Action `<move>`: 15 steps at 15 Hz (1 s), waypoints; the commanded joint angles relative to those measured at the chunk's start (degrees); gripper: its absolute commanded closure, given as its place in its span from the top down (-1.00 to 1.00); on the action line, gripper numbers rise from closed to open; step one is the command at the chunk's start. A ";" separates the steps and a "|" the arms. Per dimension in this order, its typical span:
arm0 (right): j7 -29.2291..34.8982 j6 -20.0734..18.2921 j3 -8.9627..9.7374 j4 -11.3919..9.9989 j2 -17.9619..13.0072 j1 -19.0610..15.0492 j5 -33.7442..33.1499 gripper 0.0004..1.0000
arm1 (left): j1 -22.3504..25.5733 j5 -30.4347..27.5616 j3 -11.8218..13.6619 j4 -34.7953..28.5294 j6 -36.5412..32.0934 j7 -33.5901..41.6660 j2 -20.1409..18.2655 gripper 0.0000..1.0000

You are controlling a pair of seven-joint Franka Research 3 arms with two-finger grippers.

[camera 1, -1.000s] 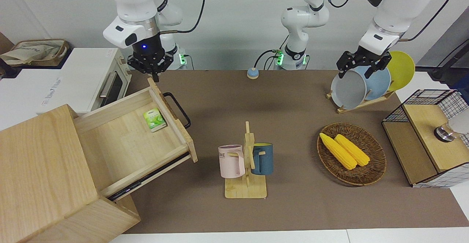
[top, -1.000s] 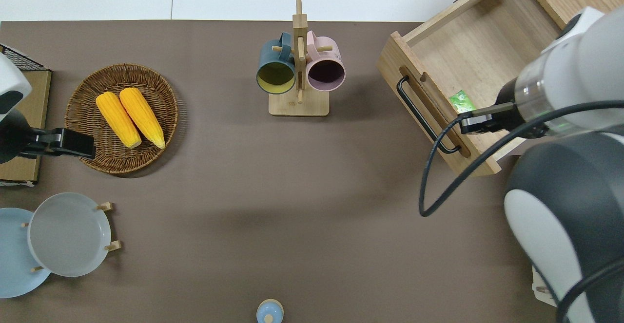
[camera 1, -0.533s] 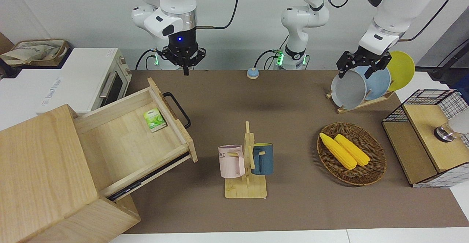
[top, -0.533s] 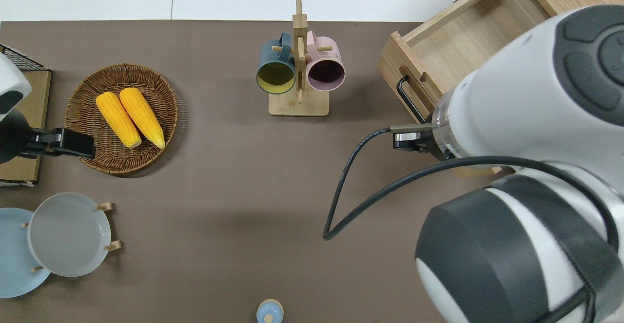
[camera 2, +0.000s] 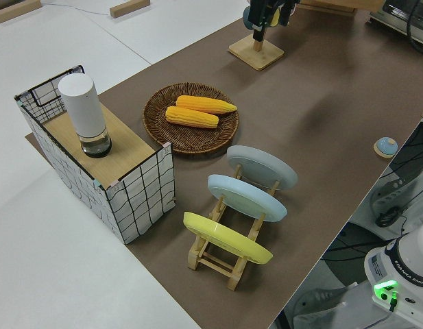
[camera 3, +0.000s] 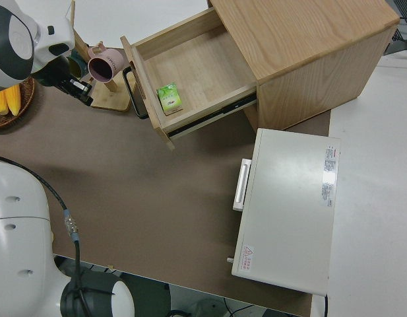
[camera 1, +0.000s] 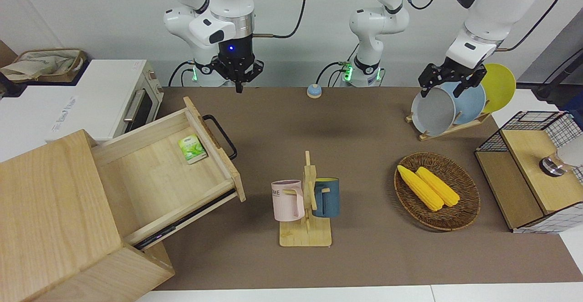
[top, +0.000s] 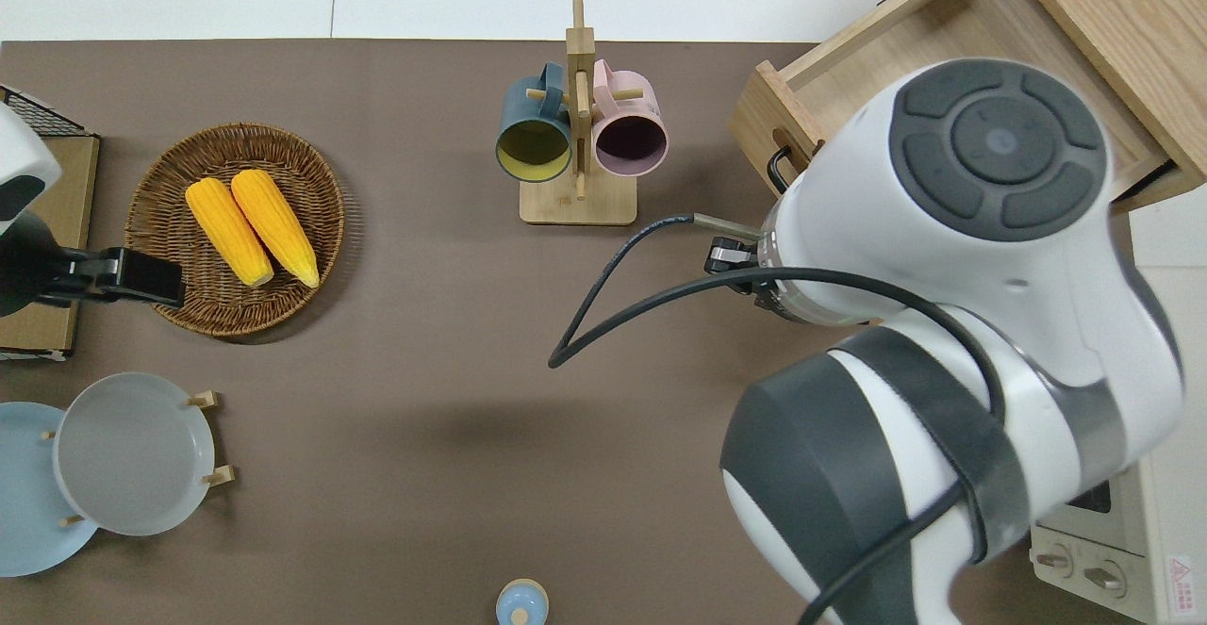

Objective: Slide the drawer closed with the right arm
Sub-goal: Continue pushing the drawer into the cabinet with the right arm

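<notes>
The drawer (camera 1: 168,174) stands pulled well out of its cabinet (camera 1: 54,220) at the left of the front view, a small green packet (camera 1: 191,148) lying inside, its black handle (camera 1: 221,135) untouched. The right hand (camera 1: 238,84), up in the air at upper centre with fingertips drawn narrow and empty, is in the approach step. Next it likely must drop to the drawer's front panel and push toward the cabinet. The left arm is parked.

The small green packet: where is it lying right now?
The small green packet lies flat inside the open light-wood drawer, close against its front panel with the black loop handle, at the right arm's end of the table.
</notes>
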 commanded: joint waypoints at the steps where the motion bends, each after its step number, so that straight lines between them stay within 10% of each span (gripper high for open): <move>1: 9.09 1.48 0.13 -1.22 2.17 -0.72 1.52 -1.00 | 0.22 0.98 -0.39 1.49 -1.13 0.56 0.65 0.99; 5: 17.53 8.84 0.04 -6.22 3.23 -1.16 1.87 -1.00 | 0.31 0.98 -0.39 1.49 -1.13 0.56 0.65 0.99; 15: 27.14 12.29 -0.75 -5.62 7.63 -3.79 0.64 -1.00 | 0.31 0.98 -0.39 1.40 -1.13 0.56 0.65 0.99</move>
